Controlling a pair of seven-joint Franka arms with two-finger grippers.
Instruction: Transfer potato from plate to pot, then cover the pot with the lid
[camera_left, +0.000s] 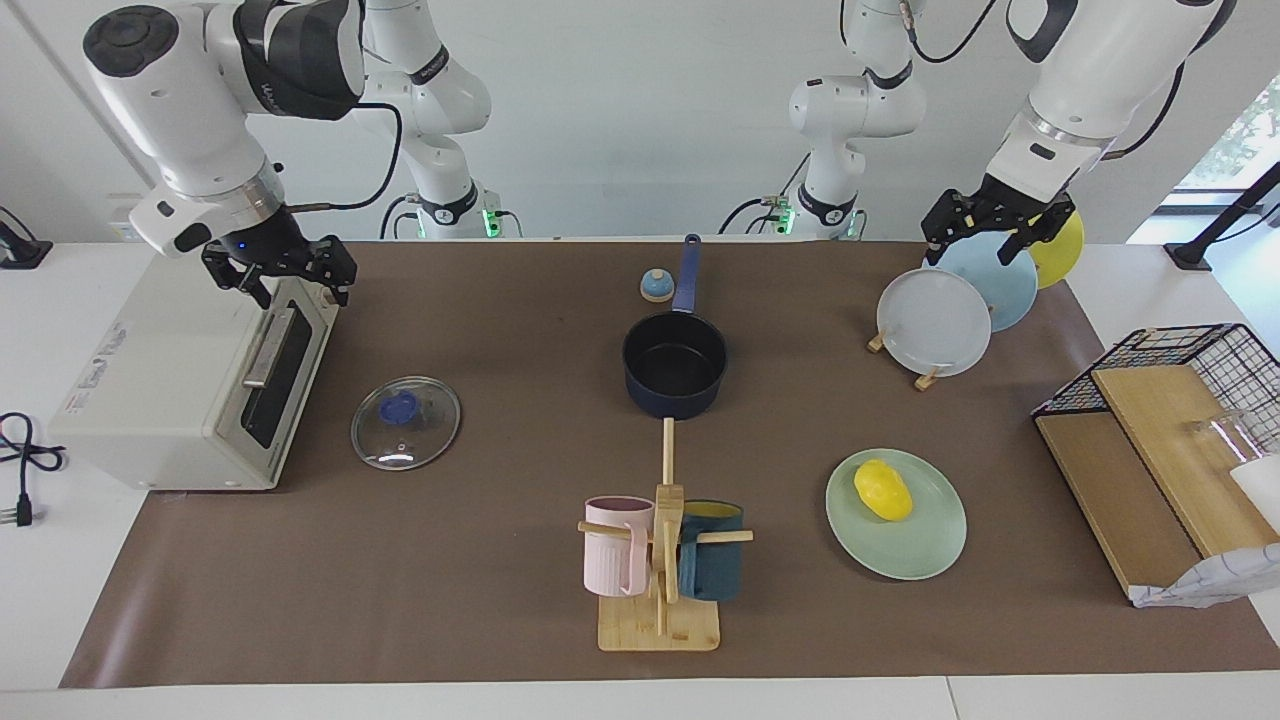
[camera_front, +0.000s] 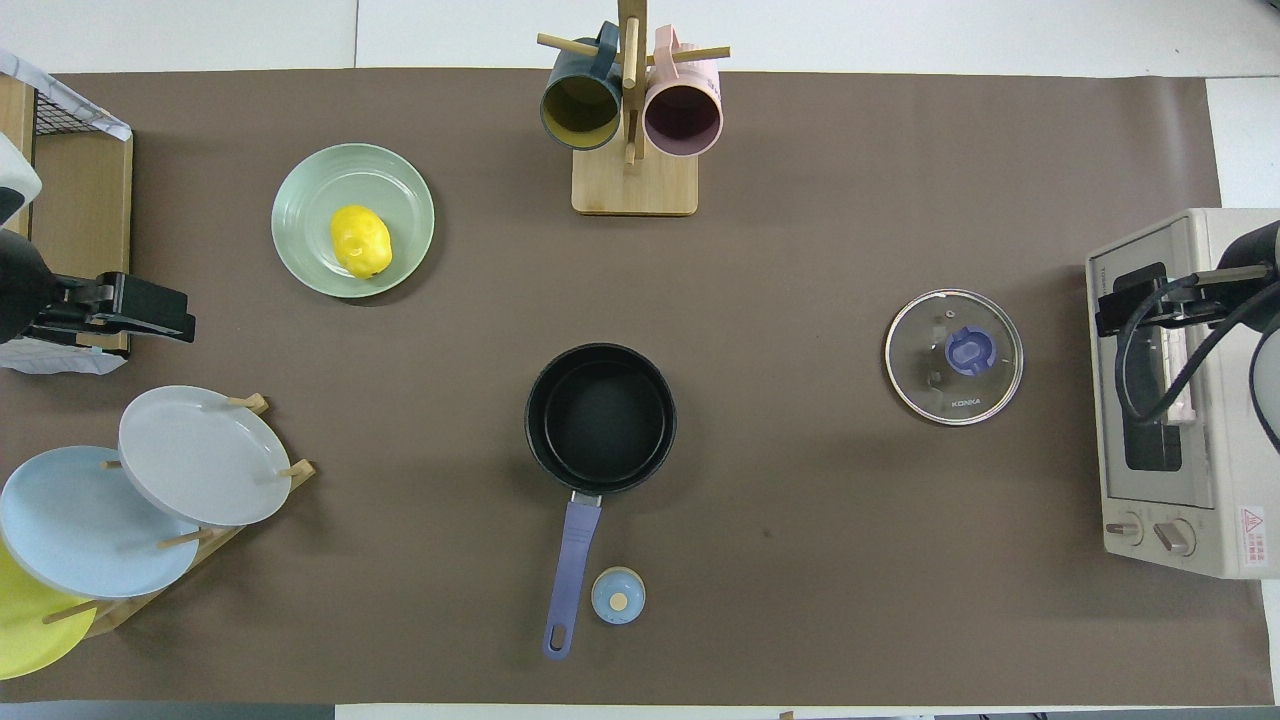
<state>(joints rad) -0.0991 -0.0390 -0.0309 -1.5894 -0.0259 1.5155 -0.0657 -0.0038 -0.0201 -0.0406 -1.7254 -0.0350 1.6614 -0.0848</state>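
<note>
The potato (camera_left: 883, 490) lies on the mint plate (camera_left: 930, 545), toward the left arm's end of the bench; the pot (camera_left: 675, 364) stands empty mid-bench, its lid (camera_left: 405, 422) flat beside the toaster oven (camera_left: 180, 380); left claw (camera_left: 1000, 225) over the plate rack (camera_left: 925, 378) and right claw (camera_left: 280, 270) over the oven, both open and empty.

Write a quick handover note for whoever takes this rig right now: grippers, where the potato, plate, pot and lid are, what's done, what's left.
Left gripper: holds nothing, up over the plate rack.
Right gripper: holds nothing, up over the toaster oven.
Potato lies on the green plate, toward the left arm's end.
Pot sits mid-table, nothing inside it, uncovered.
Lid lies flat on the mat beside the toaster oven.
Done: nothing yet.
Left: move the potato into the pot, then put the lid on.
</note>
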